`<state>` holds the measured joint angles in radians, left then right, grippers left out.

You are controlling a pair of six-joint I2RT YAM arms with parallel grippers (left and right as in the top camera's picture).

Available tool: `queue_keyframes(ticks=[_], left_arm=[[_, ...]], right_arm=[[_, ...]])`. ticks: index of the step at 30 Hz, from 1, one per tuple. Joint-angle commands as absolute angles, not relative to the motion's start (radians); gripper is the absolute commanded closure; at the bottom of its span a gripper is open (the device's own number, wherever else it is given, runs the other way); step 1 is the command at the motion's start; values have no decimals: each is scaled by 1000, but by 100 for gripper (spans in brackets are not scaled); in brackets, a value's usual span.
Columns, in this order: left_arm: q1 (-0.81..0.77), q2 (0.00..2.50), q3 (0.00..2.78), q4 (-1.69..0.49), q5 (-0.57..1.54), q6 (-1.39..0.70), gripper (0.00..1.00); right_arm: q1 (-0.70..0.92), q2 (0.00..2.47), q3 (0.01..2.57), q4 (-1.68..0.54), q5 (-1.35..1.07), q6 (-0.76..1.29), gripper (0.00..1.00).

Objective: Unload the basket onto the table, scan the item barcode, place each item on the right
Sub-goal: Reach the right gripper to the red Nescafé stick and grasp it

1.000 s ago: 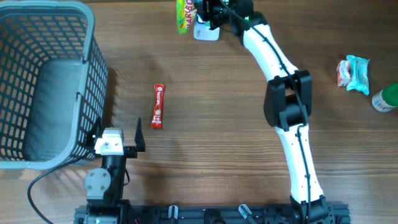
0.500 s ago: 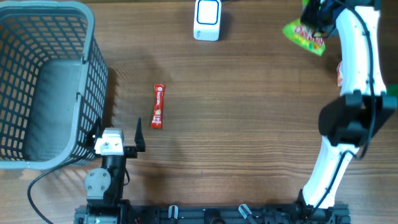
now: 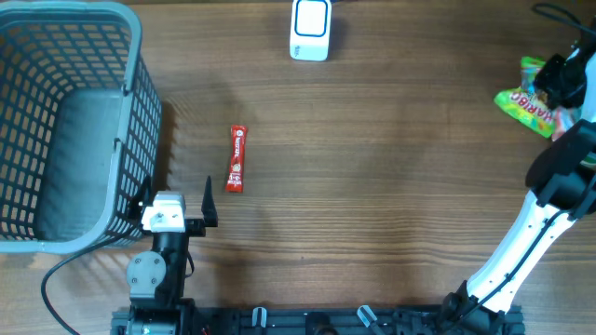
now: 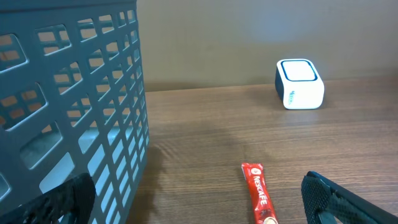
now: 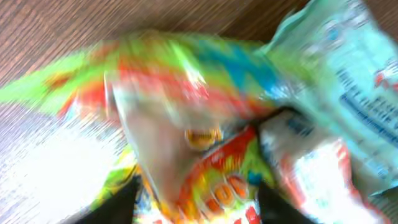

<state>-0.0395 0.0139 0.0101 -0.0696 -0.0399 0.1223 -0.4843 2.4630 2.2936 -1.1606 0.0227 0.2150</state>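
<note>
The slim red coffee sachet (image 3: 237, 159) lies left of centre, lengthwise up-frame, just ahead of the nearer left gripper (image 3: 178, 192), whose jaws are spread and empty. The right gripper (image 3: 559, 79) is at upper right over a green sweet bag (image 3: 521, 100); its grip is unclear.

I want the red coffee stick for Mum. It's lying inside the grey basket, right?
Not quite. The red Nescafe stick lies on the wooden table beside the grey basket, not inside it. The overhead view shows this.
</note>
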Motion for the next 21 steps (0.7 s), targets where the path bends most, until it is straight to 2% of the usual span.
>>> queue_keyframes(ticks=[1,5,9,11,15,17,18,20,21], left_arm=[[-42,7,6,-69,-43,116,0],[-42,7,6,-69,-43,116,0],[-42,7,6,-69,-43,116,0],[-42,7,6,-69,-43,116,0],[-42,7,6,-69,-43,116,0],[-42,7,6,-69,-43,116,0],[-42,7,6,-69,-43,116,0],[-42,7,6,-69,-43,116,0],[-42,7,6,-69,-43,116,0]], right_arm=[[-441,2383,2400,-1164,-120,213,1],[-323,2200,2445,-1214,-334,316,0],[-5,2154,2437,-1411,-368,348,0],[150,2160,2387,-1429,-367,348,0],[479,2160,2182,-1254,-330,348,0],[617,2169,2030,-1065,-270,359,0],[704,2177,1927,-954,-172,437,0],[767,2191,1876,-874,-46,513,3],[799,2207,1871,-830,4,543,7]])
